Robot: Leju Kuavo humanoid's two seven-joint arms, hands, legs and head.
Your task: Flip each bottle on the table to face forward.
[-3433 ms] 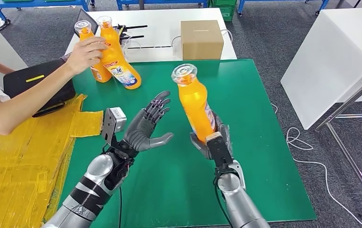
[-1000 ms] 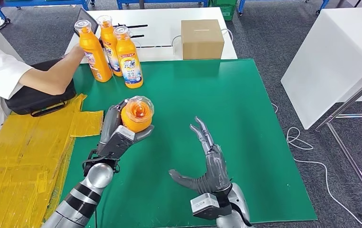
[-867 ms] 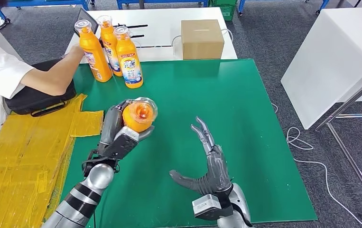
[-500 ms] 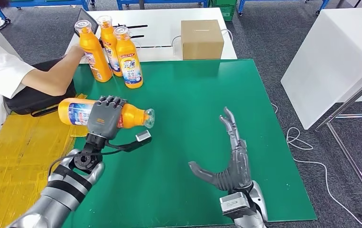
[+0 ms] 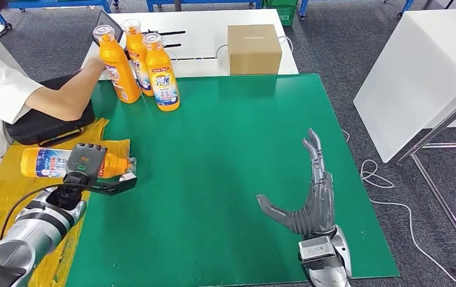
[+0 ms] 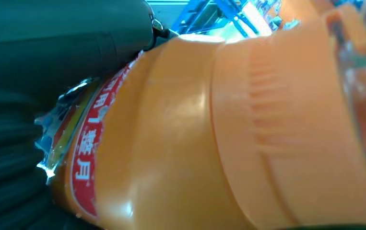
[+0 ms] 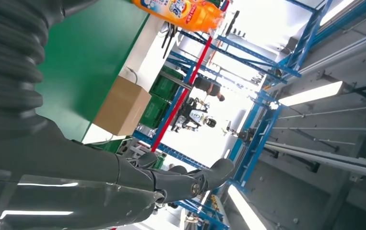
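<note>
Fingers (image 5: 86, 156) of my left hand (image 5: 85, 164) grip orange bottle (image 5: 46, 162) lying sideways over yellow sheet (image 5: 16, 203); right hand (image 5: 309, 200) open, fingers spread.

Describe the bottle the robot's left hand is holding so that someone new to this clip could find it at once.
Start at the green mat and go to its left edge, where yellow sheeting lies. The bottle is over it, gripped by the left hand. Unlike the three upright bottles at the far corner, it lies sideways.

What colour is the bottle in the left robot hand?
Orange bottle, with a blue and white label; clearest in the head view.
</note>
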